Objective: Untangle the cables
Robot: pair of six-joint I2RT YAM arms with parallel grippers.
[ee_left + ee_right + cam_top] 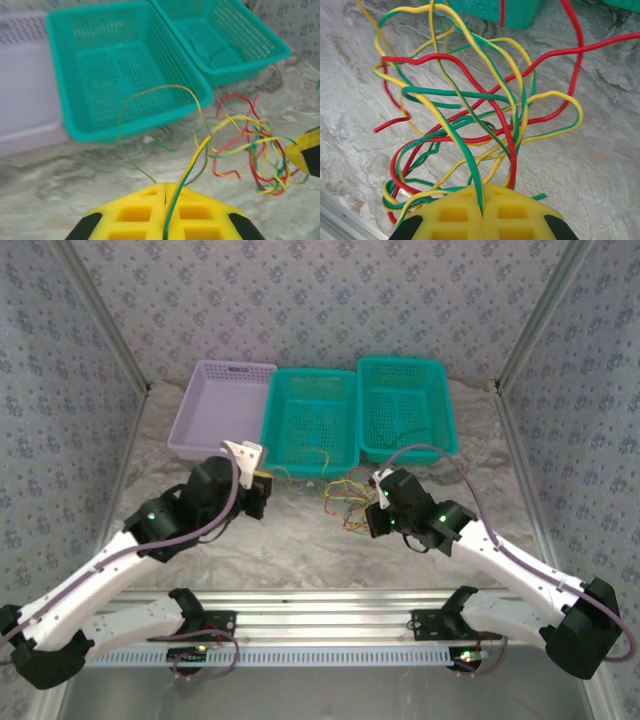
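Yellow foam pads of the left gripper (165, 195) are pressed together, with 1 yellow-green strand (187, 172) pinched in the seam between them. That strand rises from the pads and runs towards the tangled bundle of thin red, yellow and green cables (250, 150).

The right gripper (482, 202) is likewise fully closed, pads meeting. It clamps a green-and-yellow strand at the near edge of the bundle, and further loops lie against its pad faces.

Location of the cables (345, 505): held above the grey marble-patterned table top (300, 545), between the 2 grippers. They touch the right gripper (376, 517) and lie just in front of the middle teal perforated plastic basket (312, 420). Loops are interlaced and remain knotted.

The right teal perforated plastic basket (405, 405) holds 1 thin strand, colour not discernible. A lilac plastic basket (220, 408) sits at the left of the row.
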